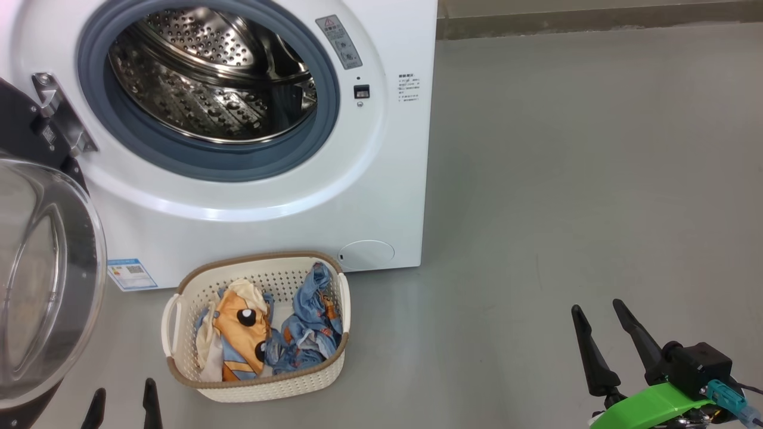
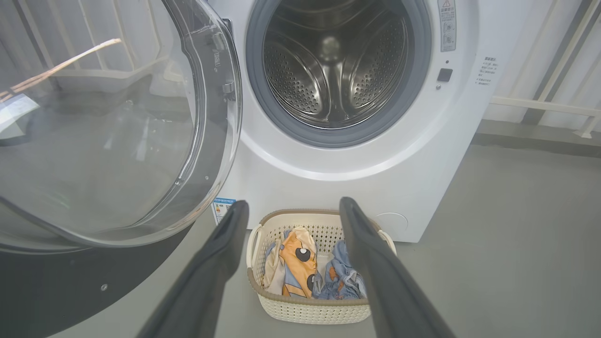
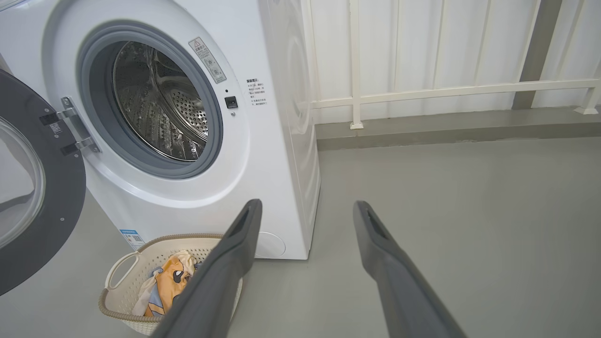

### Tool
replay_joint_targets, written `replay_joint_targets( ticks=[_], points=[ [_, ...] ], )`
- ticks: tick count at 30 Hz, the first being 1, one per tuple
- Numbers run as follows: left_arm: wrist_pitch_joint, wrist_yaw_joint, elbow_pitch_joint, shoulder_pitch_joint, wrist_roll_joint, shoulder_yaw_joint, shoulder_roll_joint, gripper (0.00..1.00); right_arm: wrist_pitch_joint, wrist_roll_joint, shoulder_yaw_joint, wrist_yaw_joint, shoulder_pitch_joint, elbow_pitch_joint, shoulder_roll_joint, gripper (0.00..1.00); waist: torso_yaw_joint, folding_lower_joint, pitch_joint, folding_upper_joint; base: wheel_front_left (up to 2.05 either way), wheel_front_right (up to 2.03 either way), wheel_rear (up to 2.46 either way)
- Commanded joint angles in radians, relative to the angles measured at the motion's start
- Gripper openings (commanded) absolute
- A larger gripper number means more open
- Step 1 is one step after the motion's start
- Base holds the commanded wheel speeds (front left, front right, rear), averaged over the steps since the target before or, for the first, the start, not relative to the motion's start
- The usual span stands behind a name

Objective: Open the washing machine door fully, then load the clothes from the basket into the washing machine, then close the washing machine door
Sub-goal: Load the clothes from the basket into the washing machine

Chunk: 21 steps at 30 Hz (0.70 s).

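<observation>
— Where do things stand?
— Your washing machine door (image 1: 36, 280) hangs swung wide at the left edge of the frame. The washing machine (image 1: 381, 196) shows its steel drum (image 1: 208, 77) at upper left. The clothes (image 1: 244, 333) lie in the basket (image 1: 280, 387), on the floor (image 1: 536, 179) just below the drum opening, lower centre.
— And my hands?
— Your left hand (image 1: 124, 387) at bottom left and your right hand (image 1: 596, 305) at lower right both gape wide, gripping nothing

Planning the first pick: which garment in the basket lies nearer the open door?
The orange garment with black dots, in the basket's left half toward the door; the light blue printed one lies on the right.
</observation>
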Motion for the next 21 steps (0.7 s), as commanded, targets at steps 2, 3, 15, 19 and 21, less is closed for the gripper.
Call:
replay_joint_targets(
  ticks=[2,3,15,19,21],
  points=[
    [-0.006,-0.003,-0.017,-0.028,0.013,0.037,0.009,1.00,-0.012,-0.007,0.024,0.002,-0.009,-0.019,-0.012,1.00,0.001,0.0001,0.003,0.0000,0.00,0.00,0.00],
    [-0.006,-0.005,-0.014,-0.029,0.010,0.037,0.008,1.00,-0.012,-0.007,0.024,0.002,-0.009,-0.018,-0.012,1.00,0.001,0.0001,0.004,0.0000,0.10,-0.10,0.00],
    [-0.006,-0.011,-0.004,-0.047,0.003,0.050,0.006,1.00,-0.012,-0.005,0.022,0.002,-0.011,-0.016,-0.016,1.00,0.008,0.0001,0.019,0.0000,0.98,-0.98,0.00],
    [-0.006,-0.011,-0.002,-0.052,0.002,0.052,0.005,1.00,-0.012,-0.006,0.021,0.002,-0.014,-0.015,-0.015,1.00,0.010,0.0001,0.023,0.0000,2.04,-2.04,0.00],
    [-0.006,-0.005,-0.019,-0.062,0.006,0.063,0.004,1.00,-0.011,-0.006,0.020,0.002,-0.016,-0.018,-0.015,1.00,0.013,0.0001,0.029,0.0000,2.09,-2.09,0.00]
  ],
)
